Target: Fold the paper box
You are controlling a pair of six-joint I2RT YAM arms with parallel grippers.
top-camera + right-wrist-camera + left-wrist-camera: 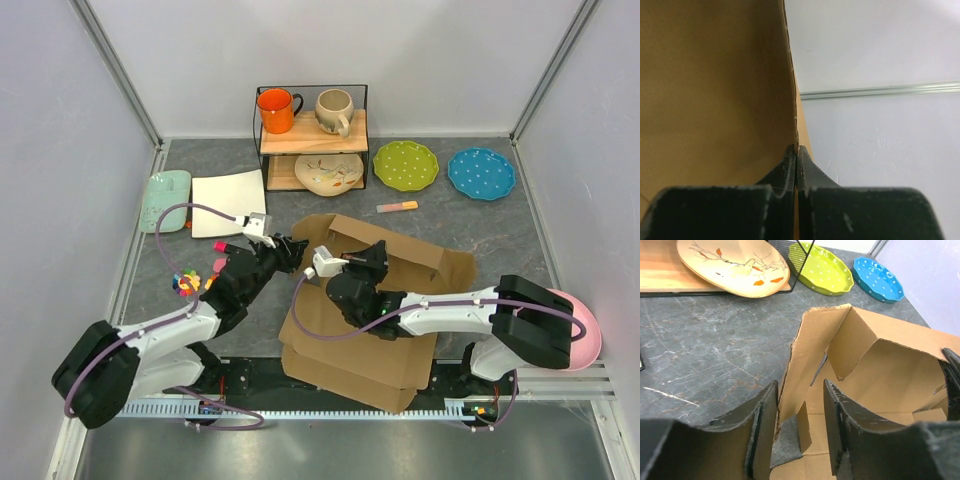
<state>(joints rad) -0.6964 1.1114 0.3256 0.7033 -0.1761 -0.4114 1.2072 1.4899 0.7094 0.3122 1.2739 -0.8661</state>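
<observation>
Left gripper (292,250) stands released at the left wall of the box (350,370). Its wrist view shows the two fingers (762,420) apart with the raised cardboard edge running up between them, and whether either one touches it cannot be told. Made of brown corrugated cardboard, the box lies half-formed at the centre of the grey table (480,230), just ahead of the arm bases — near panel flat, far walls and flaps partly raised. Right gripper (377,252) reaches in from the right and is clenched on the box, its fingers (807,170) pressed together in the wrist view with a cardboard edge pinched between them. Behind the work, left to right, are a mint dish (165,195), a white square plate (228,190) and a rack (305,140) holding an orange mug (277,108), a cream mug (335,110) and a patterned plate (328,172) below. Next come a green plate (405,165) and a blue plate (481,172), with a marker (397,207) lying between the green plate and the box. A pink bowl (592,340) sits at far right, partly hidden by the right arm.
</observation>
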